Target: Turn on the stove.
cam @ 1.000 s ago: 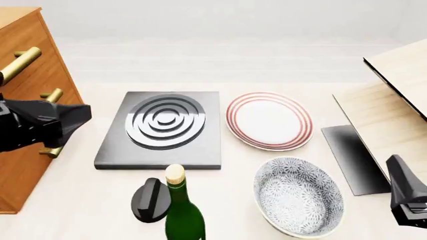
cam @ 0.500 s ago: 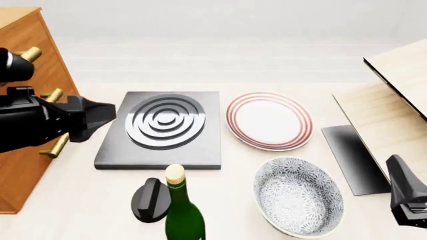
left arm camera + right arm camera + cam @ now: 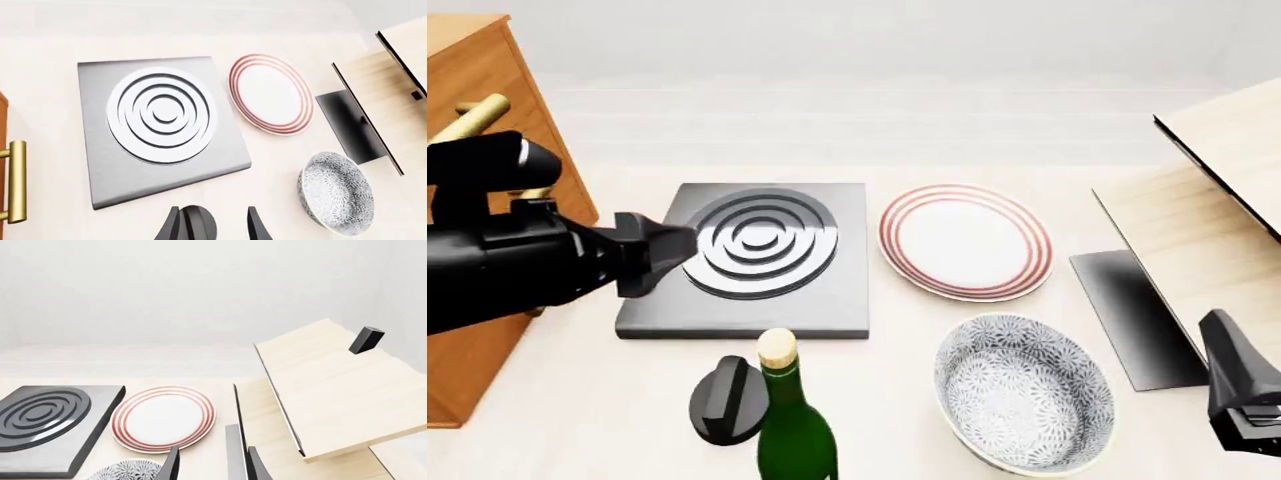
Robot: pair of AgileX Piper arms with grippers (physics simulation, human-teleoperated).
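The stove (image 3: 761, 262) is a dark-grey square slab with concentric rings, left of the table's middle; it also shows in both wrist views, stove (image 3: 160, 125) and stove (image 3: 47, 420). Its black ridged knob (image 3: 731, 400) lies apart on the table in front of the slab, and a part of the knob (image 3: 199, 226) shows between the fingers in the left wrist view. My left gripper (image 3: 678, 250) hovers over the slab's left edge, open and holding nothing (image 3: 213, 229). My right gripper (image 3: 1225, 350) is at the near right, open and holding nothing (image 3: 213, 465).
A green corked bottle (image 3: 790, 430) stands right beside the knob. A red-ringed plate (image 3: 965, 241) and a patterned bowl (image 3: 1024, 392) lie right of the stove. A dark sheet (image 3: 1134, 315) and wooden boards (image 3: 1214, 200) are at the right, a wooden cabinet (image 3: 494, 150) with brass handles at the left.
My left arm has moved rightward from the cabinet side, and its gripper now reaches over the stove's left edge. The right arm and the objects have not moved.
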